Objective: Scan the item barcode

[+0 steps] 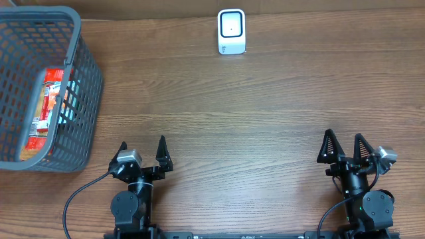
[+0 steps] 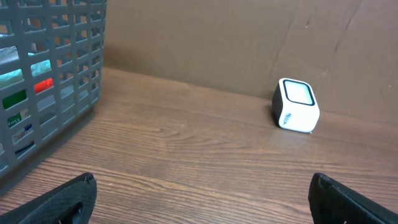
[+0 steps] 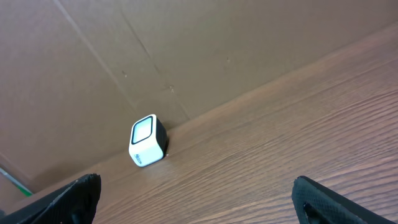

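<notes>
White scanner: blue side lettering illegible; red packet in basket, print unreadable.

Seen from overhead, both arms are showing matte black housings with rounded joints. The left gripper is ending in two tapering, pointed black fingers, and the right gripper is wearing a matching pair. A small silver-grey left camera block and right camera block are sitting at the wrists. A thin black left cable and right cable are trailing from the arms.
</notes>
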You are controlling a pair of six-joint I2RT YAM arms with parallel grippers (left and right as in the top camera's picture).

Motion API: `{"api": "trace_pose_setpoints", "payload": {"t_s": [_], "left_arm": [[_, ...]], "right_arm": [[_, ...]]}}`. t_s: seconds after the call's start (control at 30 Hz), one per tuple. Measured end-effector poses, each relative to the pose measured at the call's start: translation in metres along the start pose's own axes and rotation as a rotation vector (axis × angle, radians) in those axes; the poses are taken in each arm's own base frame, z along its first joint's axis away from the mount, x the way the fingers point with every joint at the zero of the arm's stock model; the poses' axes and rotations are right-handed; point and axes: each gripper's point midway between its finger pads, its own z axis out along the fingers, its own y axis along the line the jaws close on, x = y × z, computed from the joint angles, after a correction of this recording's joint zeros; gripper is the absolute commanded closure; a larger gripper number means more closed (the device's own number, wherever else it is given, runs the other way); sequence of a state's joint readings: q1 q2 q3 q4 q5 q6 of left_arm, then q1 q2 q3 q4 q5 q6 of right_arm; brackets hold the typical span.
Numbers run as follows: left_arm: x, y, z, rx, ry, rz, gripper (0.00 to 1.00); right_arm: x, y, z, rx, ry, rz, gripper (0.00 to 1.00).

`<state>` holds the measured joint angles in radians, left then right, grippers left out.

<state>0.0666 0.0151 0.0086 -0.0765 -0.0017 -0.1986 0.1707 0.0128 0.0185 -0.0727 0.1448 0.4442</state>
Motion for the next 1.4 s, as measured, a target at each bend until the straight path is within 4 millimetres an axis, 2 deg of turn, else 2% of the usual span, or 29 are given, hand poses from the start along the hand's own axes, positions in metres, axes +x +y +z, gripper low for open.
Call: {"api": "trace_pose_setpoints", "payload": {"t_s": [0.17, 1.4], "left_arm": [[0.0012, -0.0058, -0.0001, 0.023, 0.005, 0.002, 0.00], [0.0012, -0.0059, -0.0001, 0.023, 0.005, 0.003, 0.00]], "right_arm": [[0.0000, -0.0001, 0.0000, 0.000, 0.000, 0.000, 0.00], [-0.0001, 0.0000, 0.0000, 0.000, 0.000, 0.000, 0.00]]}}
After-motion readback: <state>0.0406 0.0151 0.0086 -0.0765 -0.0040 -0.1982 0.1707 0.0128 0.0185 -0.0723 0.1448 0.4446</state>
